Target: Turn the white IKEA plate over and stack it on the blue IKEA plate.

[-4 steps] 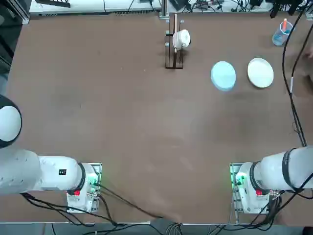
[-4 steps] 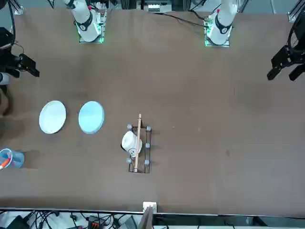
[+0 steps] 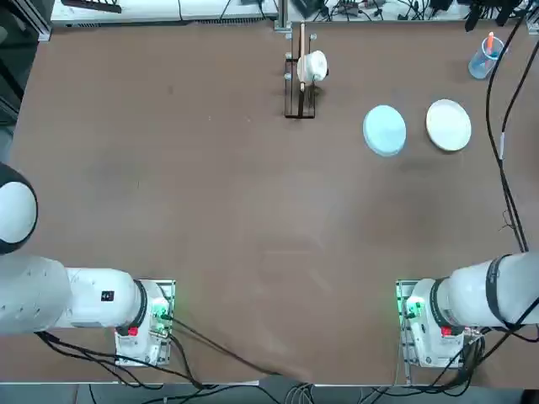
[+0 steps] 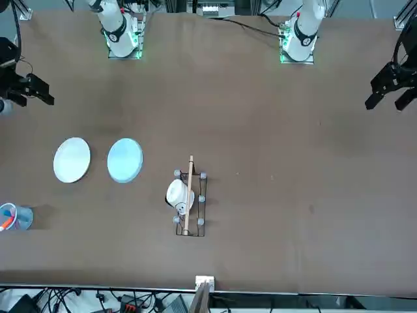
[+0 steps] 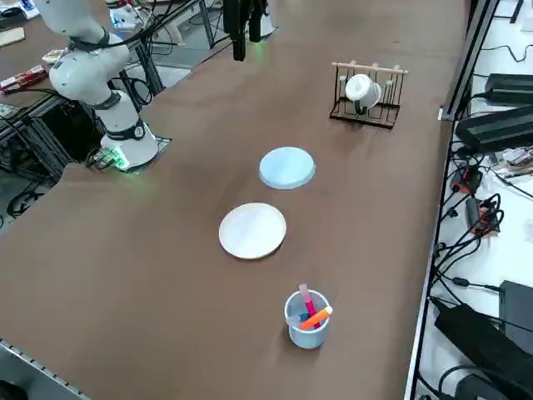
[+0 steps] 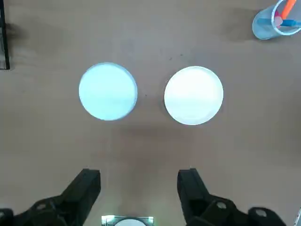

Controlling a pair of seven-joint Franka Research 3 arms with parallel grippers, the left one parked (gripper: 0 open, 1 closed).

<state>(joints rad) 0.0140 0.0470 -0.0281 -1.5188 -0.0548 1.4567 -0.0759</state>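
The job has not started yet. The white IKEA plate point(image 3: 448, 124) lies flat on the brown table point(image 3: 210, 194), right way up, with its rim showing. The blue IKEA plate point(image 3: 384, 130) lies just beside it, and there is a small gap between the two. They do not touch. Nothing sits on top of the blue plate.

The other things are best found from the blue plate too. The white plate is on the side of it toward the table edge. Past the white plate, near the table corner, stands a clear blue tumbler point(image 3: 485, 57) with an orange stick in it. On the other side of the blue plate, well apart from it, is a small wooden rack point(image 3: 300, 74) with a white cup point(image 3: 312, 66) on it.

The right gripper point(image 6: 138, 181) hangs high above the table, back from the two plates, on the robot's side of them. Its two fingers point(image 6: 87, 186) are spread wide apart and hold nothing.

So all the work is left to do. The gripper must come down to the white plate, grab it by the rim, flip it over, and set it upside down on the blue plate. The rim is thin and low, so getting a good hold on it may be the hard part.
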